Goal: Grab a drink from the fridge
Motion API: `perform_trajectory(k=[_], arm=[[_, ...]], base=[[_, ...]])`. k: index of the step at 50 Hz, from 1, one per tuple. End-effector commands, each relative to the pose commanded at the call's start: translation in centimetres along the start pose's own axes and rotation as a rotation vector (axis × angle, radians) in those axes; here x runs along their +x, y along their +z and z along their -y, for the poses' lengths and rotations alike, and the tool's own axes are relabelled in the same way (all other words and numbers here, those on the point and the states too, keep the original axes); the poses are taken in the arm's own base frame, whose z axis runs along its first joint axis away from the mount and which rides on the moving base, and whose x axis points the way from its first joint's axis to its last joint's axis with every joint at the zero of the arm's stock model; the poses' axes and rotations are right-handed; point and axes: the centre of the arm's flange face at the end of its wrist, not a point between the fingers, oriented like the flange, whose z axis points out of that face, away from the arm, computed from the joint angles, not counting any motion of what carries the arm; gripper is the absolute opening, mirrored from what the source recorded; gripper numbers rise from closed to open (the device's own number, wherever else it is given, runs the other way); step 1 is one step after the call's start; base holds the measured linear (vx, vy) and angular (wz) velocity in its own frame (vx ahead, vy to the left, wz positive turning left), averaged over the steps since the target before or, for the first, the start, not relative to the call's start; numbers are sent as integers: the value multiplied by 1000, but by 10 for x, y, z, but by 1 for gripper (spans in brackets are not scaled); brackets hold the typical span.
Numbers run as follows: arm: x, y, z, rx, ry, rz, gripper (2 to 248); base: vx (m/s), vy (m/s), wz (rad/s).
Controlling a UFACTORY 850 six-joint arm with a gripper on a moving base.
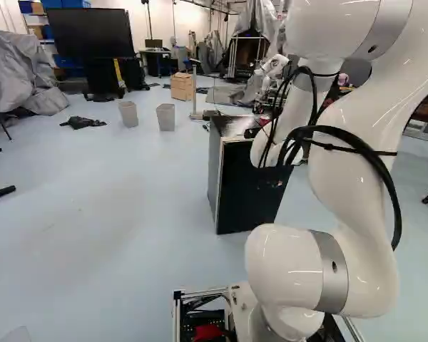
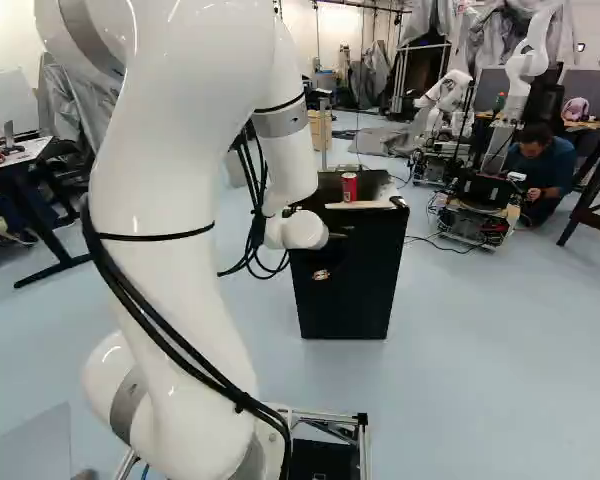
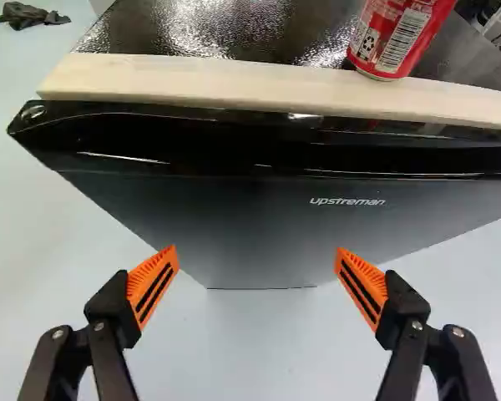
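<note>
My gripper (image 3: 257, 253): fingers wide apart, empty, before the fridge (image 3: 250, 221), likely spread to pull its door | red can (image 3: 398, 38): upright on the fridge's top, by the pale strip (image 3: 225, 82) on its front edge, perhaps just set aside | hidden: any drinks behind the fridge's closed door; can's top cut off in my wrist view
</note>
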Motion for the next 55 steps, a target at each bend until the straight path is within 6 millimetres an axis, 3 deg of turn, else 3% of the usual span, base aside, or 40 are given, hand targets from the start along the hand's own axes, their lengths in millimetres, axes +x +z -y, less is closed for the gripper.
perform_trajectory(k=[55], arm=[[15,21,-2,6,-12,-16,247]], base=[[0,0,0]])
